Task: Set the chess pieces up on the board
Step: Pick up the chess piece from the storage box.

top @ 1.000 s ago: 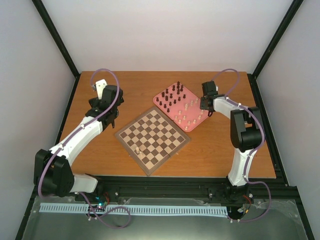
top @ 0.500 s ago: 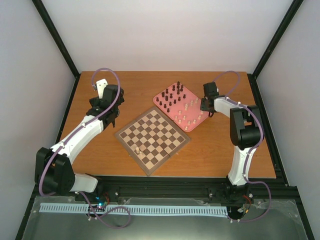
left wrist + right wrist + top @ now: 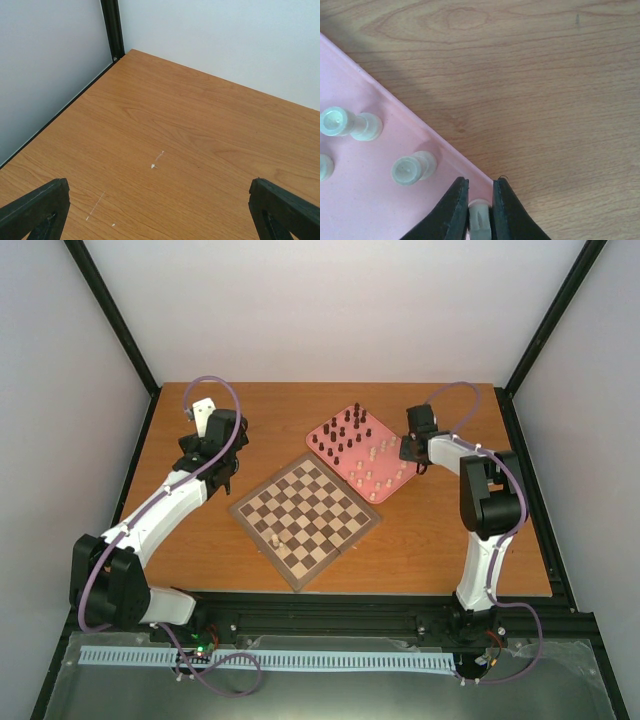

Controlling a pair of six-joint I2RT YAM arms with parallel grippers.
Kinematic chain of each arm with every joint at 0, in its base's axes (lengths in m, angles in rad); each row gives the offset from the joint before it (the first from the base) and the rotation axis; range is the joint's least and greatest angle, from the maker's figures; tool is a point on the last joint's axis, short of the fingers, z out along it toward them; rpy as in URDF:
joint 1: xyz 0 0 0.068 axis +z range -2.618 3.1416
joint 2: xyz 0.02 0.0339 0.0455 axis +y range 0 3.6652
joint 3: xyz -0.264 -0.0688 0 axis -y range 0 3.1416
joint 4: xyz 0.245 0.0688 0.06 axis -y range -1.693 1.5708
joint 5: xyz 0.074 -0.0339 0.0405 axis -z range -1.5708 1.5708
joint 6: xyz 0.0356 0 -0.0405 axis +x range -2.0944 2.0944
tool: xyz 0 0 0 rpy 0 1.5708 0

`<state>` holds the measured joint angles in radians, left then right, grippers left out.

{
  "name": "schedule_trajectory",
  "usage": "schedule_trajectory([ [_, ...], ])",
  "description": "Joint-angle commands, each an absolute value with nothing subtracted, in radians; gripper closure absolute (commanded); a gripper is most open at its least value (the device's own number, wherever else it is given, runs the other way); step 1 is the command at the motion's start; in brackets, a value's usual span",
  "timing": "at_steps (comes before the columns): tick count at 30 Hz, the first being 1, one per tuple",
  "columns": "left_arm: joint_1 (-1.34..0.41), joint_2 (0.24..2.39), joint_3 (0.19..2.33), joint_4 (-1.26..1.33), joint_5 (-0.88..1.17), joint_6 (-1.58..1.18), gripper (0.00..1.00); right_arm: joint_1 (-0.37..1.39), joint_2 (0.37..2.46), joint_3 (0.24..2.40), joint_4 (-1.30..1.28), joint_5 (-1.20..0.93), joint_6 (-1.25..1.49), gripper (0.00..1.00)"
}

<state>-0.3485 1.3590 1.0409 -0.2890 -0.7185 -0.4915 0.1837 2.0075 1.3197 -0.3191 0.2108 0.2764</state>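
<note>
We see the right claw (image 3: 480, 192) pinched narrow on a cream piece (image 3: 479, 222), one black finger pressing each side of it, right at the rim of the pink tray (image 3: 370, 210). The piece runs off the bottom of the wrist view, so we cannot tell whether its foot rests on the tray or hangs above it. Just left of the claw stand two more cream pieces (image 3: 412, 167), and a third is cut by the picture's left border.

From above, the dark pieces (image 3: 345, 430) crowd the tray's far half, further left of the claw; they are too small for us to tell one kind from another. The board (image 3: 306, 518) lies left of the claw and nearer the arm bases, just beside the tray, with a lone cream piece near its near-left side.

Well beyond the board on the left, the left claw (image 3: 160, 210) gapes wide over bare wood; only its two tips show, in the bottom corners of its view.

The table (image 3: 545, 100) is orange-brown wood grain with a few pale scratches. Plain white walls (image 3: 225, 40) close it in, with a black post (image 3: 112, 27) in the corner.
</note>
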Motion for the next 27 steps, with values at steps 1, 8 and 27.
schedule_trajectory([
  [1,-0.344,1.369,1.089,-0.297,-0.738,-0.469,0.00,0.176,1.954,1.283,-0.290,0.168,0.278,0.97],
  [8,-0.344,1.369,1.091,-0.299,-0.739,-0.471,0.00,0.221,1.791,1.204,-0.237,0.244,0.270,0.97],
  [27,-0.344,1.337,1.087,-0.309,-0.726,-0.479,0.00,0.650,1.735,1.318,-0.268,0.033,0.123,0.97],
])
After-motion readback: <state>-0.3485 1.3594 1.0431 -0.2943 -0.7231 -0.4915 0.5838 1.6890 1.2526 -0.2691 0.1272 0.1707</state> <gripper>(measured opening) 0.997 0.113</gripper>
